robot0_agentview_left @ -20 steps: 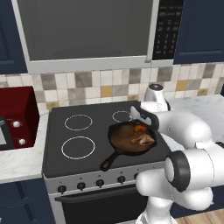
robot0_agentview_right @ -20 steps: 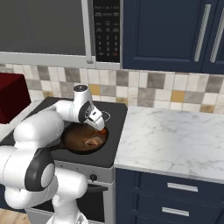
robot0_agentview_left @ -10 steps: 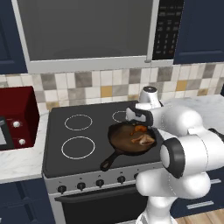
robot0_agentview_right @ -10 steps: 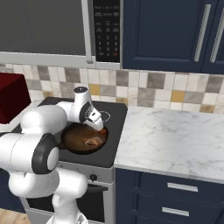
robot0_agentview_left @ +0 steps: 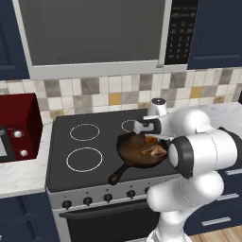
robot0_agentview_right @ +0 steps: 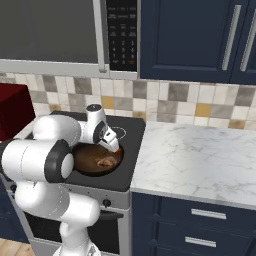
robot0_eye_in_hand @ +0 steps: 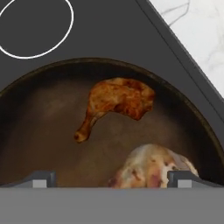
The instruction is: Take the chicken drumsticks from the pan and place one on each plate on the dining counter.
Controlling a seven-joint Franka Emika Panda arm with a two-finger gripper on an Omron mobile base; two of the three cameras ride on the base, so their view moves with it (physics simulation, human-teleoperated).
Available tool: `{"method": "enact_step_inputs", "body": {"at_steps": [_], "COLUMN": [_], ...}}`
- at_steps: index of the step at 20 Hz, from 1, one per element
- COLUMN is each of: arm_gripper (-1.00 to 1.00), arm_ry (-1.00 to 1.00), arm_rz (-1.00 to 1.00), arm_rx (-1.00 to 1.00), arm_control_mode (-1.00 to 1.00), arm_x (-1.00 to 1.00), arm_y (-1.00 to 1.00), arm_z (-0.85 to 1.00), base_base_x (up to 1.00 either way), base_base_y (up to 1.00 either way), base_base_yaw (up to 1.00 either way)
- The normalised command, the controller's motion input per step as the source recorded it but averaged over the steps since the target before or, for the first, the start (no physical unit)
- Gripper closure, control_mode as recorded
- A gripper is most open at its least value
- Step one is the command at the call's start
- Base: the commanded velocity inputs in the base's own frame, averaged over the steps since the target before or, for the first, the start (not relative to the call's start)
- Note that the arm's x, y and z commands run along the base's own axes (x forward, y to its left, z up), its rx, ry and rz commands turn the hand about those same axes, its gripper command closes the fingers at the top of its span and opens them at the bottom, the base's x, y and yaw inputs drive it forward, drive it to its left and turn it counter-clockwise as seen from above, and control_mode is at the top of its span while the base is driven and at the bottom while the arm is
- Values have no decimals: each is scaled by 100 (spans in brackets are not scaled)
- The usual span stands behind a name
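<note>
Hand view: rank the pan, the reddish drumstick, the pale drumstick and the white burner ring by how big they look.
1. pan, cropped by the frame.
2. white burner ring, partly cut off.
3-4. reddish drumstick and pale drumstick: similar; the pale one is nearer the camera and cut off below, so I won't rank them.

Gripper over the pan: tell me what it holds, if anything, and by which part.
Nothing is held. The gripper is open above the pan, its left fingertip over bare pan and its right one over the paler drumstick without closing on it; the reddish drumstick lies apart.
</note>
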Motion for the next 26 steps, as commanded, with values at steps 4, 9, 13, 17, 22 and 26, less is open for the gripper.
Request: {"method": "enact_step_inputs", "body": {"at_steps": [4, 9, 13, 17, 22, 26], "arm_gripper": [-100, -100, -100, -100, -100, -100], "arm_ry": [0, 1, 1, 0, 1, 1], "arm_rz": [0, 0, 0, 0, 0, -1], "arm_rx": [0, 0, 0, 0, 0, 0], "arm_control_mode": [-100, -100, -100, -100, -100, -100], "arm_x": [19, 28, 26, 11, 18, 15], "arm_y": [2, 1, 0, 0, 1, 2], "arm_z": [-26, -12, -19, -25, -20, -19], "base_base_x": [0, 0, 0, 0, 0, 0], "base_base_y": [0, 0, 0, 0, 0, 0], "base_base_yaw": [0, 0, 0, 0, 0, 0]}}
